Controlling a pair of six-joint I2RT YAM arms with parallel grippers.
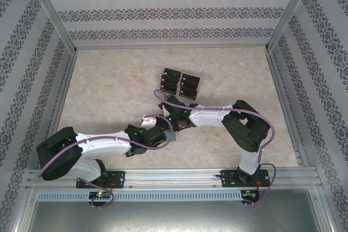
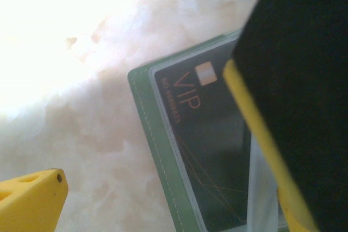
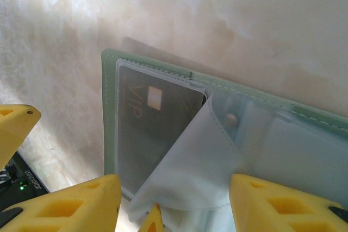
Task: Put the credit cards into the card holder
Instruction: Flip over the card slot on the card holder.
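Note:
The card holder (image 3: 110, 112) lies open on the table, grey-green with clear sleeves. One black credit card (image 3: 149, 129) marked VIP sits inside its left sleeve, also seen as the credit card (image 2: 204, 134) in the card holder (image 2: 155, 134). A loose clear sleeve page (image 3: 201, 161) stands lifted between the wide-apart fingers of my right gripper (image 3: 174, 202), which looks open. My left gripper (image 2: 157, 191) is open, one finger (image 2: 32, 202) over bare table, the other over the holder. Both grippers, the left gripper (image 1: 160, 134) and the right gripper (image 1: 171, 120), meet mid-table. Several more credit cards (image 1: 181, 83) lie beyond them.
The spare cards rest on the table behind the grippers. A yellow finger (image 3: 13, 126) of the left gripper shows beside the holder. Patterned walls and metal posts (image 1: 65, 42) fence the marble table (image 1: 109, 91).

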